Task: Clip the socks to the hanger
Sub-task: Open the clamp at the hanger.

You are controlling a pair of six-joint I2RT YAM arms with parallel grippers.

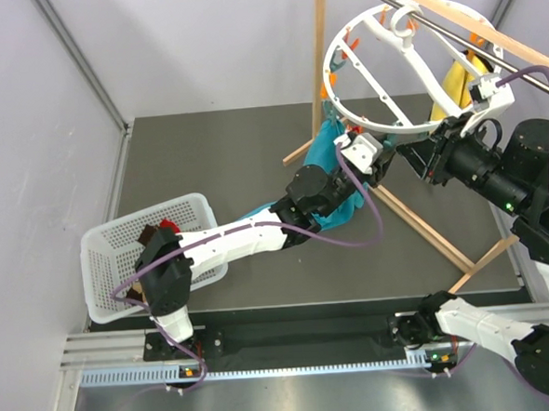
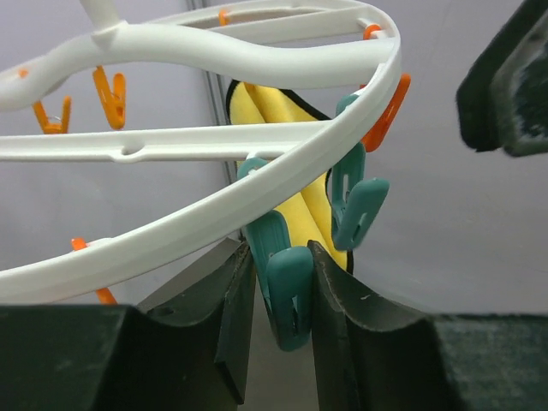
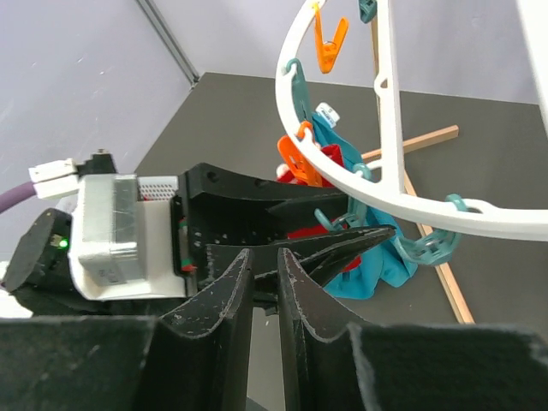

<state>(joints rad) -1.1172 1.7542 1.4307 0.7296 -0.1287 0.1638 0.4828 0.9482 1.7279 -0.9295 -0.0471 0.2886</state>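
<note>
The left claw is open around a teal clip that hangs from the rim of the hanger. Its two fingers stand at the clip's sides, and the clip's long axis runs down between them, in line with the fingers. The right claw sits just to the right of it under the same stretch of rim. Its fingers are almost together with only a slit between them, and nothing can be seen held there.

The next move turns on where the socks are. One red and one dark, they lie in the white basket at the near left of the surface, well apart from both claws, which are up at the far right. The basket is beside the left arm's base, so that arm is judged the nearer, though it is busy with the clip.

In the right wrist view some red cloth shows behind the left claw, near an orange clip. It may be a sock, but whether it is clipped cannot be told. A teal cloth hangs below the ring and a yellow cloth behind it.
</note>
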